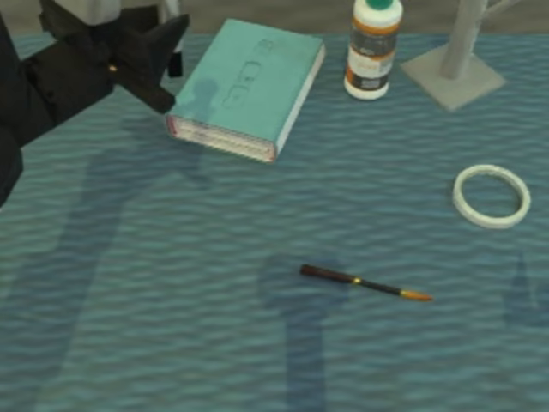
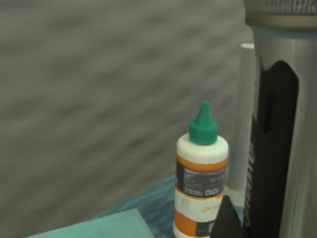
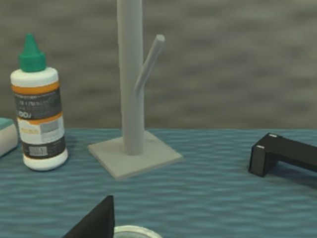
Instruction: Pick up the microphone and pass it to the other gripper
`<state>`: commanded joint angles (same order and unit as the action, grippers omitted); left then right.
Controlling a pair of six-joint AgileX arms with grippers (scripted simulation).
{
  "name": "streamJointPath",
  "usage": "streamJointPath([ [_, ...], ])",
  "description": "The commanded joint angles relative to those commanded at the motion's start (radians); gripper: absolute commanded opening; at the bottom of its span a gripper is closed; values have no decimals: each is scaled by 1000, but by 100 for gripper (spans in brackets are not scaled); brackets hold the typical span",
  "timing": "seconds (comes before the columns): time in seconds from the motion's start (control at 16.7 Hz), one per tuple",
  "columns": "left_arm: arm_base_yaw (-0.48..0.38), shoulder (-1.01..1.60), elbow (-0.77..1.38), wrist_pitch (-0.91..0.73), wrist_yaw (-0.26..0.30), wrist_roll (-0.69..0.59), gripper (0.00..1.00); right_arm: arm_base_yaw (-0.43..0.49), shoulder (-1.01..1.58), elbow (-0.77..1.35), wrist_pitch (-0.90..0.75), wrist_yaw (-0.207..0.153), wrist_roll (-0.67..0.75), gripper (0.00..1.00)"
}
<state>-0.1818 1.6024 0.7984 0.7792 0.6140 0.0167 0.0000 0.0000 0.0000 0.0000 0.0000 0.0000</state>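
At the top view's upper left, my left gripper [image 1: 141, 53] hangs above the table beside the teal book [image 1: 249, 86], raised for a handover. Close in the left wrist view, the microphone [image 2: 282, 124] stands pinched upright between its fingers, glue bottle [image 2: 201, 173] behind. Right wrist view: my right gripper [image 3: 96, 220] is barely visible, its spread untellable.

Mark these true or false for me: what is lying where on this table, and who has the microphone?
1. The paintbrush lies on the table, apart from the book. True.
2. The glue bottle has a red cap. False: its cap is green.
3. The tape ring sits on the book. False: it lies on the table's right side.
4. The left gripper holds the microphone off the table. True.
5. The right gripper holds the paintbrush. False: the brush lies alone.
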Motion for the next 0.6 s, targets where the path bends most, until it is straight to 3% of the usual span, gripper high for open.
streamJointPath([
  [0.36, -7, -3, 1, 9, 1, 3, 0, 0, 0, 0, 0, 0, 0, 100],
  [0.48, -43, -7, 3, 11, -36, 2, 0, 0, 0, 0, 0, 0, 0, 100],
  [0.6, -113, -17, 3, 12, -110, -1, 0, 0, 0, 0, 0, 0, 0, 100],
])
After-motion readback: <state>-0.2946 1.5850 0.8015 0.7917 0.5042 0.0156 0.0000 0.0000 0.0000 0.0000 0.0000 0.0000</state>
